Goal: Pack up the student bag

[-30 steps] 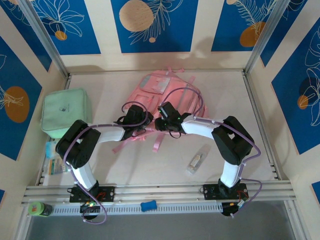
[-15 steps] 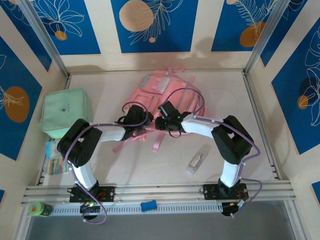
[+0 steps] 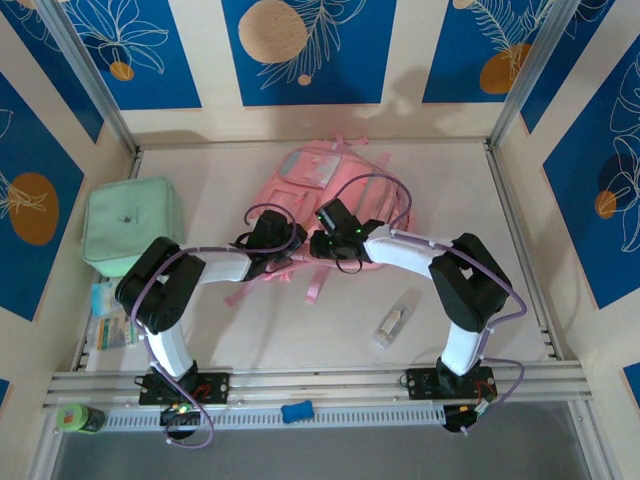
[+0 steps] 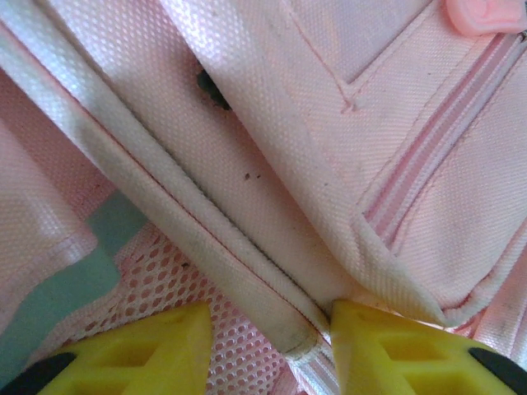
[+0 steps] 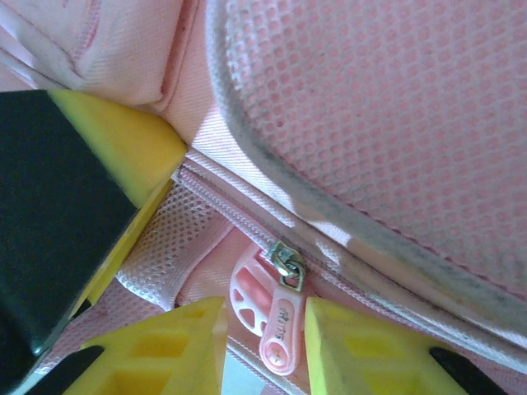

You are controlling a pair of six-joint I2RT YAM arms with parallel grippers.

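The student bag (image 3: 335, 178), a pink backpack, lies flat at the table's middle with its straps trailing toward me. Both grippers meet at its near edge. My left gripper (image 3: 284, 256) has the bag's piped seam (image 4: 247, 271) between its yellow fingers (image 4: 395, 350). The right finger touches the seam, while mesh shows beside the left one. My right gripper (image 5: 265, 350) straddles the pink zipper pull (image 5: 278, 333), which hangs from a metal slider (image 5: 286, 263). Narrow gaps remain on both sides of the pull. The left gripper's black-and-yellow finger (image 5: 123, 144) appears in the right wrist view.
A mint-green soft case (image 3: 130, 225) sits at the left wall, with small packets (image 3: 105, 315) in front of it. A clear tube (image 3: 397, 320) lies on the table to the right. A green bottle (image 3: 78, 417) and a blue piece (image 3: 296, 411) rest on the front rail.
The right arm's elbow has shifted slightly to the right. The left arm and the bag have not moved.
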